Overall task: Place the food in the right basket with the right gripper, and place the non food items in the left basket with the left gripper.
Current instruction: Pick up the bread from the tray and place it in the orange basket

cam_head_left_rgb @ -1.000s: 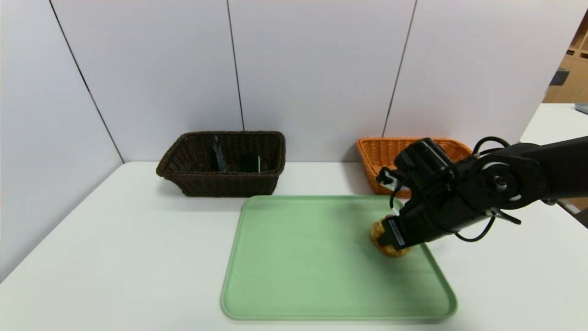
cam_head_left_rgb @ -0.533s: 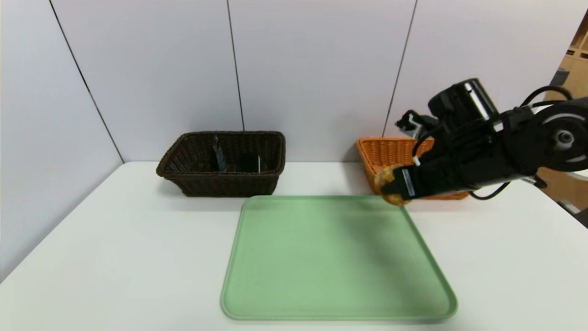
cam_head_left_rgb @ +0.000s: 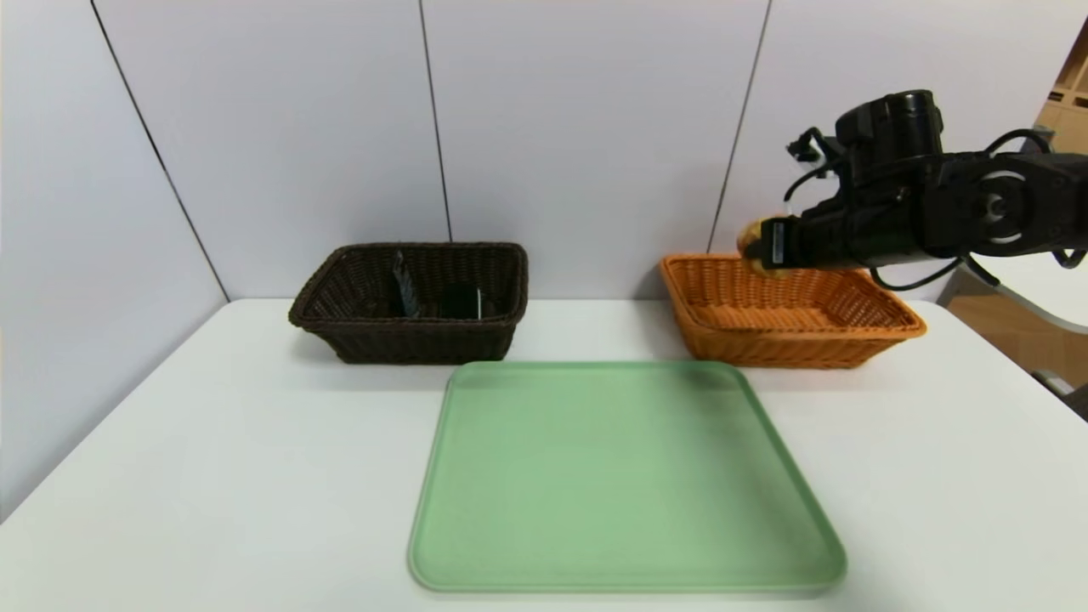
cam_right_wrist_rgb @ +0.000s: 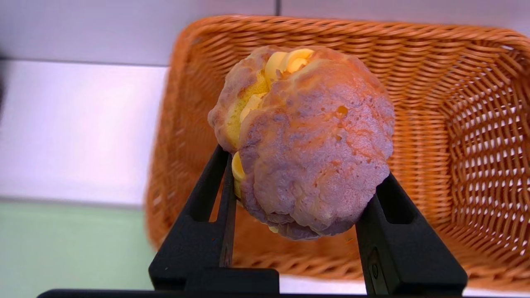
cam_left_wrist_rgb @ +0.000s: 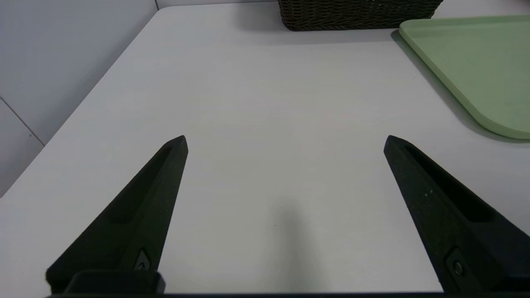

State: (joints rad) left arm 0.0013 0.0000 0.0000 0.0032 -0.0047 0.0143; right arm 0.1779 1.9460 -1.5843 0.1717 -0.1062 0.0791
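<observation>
Hanging in the upper right of the head view, the bun [cam_head_left_rgb: 753, 248] sits pinched between the two black fingers of the right gripper [cam_head_left_rgb: 769, 246], clear of the table and above the far left part of the orange basket [cam_head_left_rgb: 884, 327]. The right wrist view shows the grip closely: the bun [cam_right_wrist_rgb: 306, 140] is turned on its side, its pinkish crackled top facing the camera and yellow filling showing along its edge, with one finger [cam_right_wrist_rgb: 207, 207] pressed against the filling side and the other against the opposite side. Behind it in that view lies the orange basket's woven floor and wall [cam_right_wrist_rgb: 455, 124], with nothing else visible inside.

At centre left of the head view, against the wall panels, stands the dark brown basket [cam_head_left_rgb: 340, 327]. Inside it a dark pouch [cam_head_left_rgb: 404, 293] stands upright and a black bar [cam_head_left_rgb: 463, 300] sits beside it. A green tray [cam_head_left_rgb: 620, 476] fills the lower middle of the frame, lying on the white table [cam_head_left_rgb: 212, 442] in front of both baskets, with nothing on it.

The left gripper [cam_left_wrist_rgb: 285, 145] appears only in its own wrist view, jaws spread wide with nothing between them, held over bare table, with a corner of the tray and the dark basket's base at the top right of that frame
</observation>
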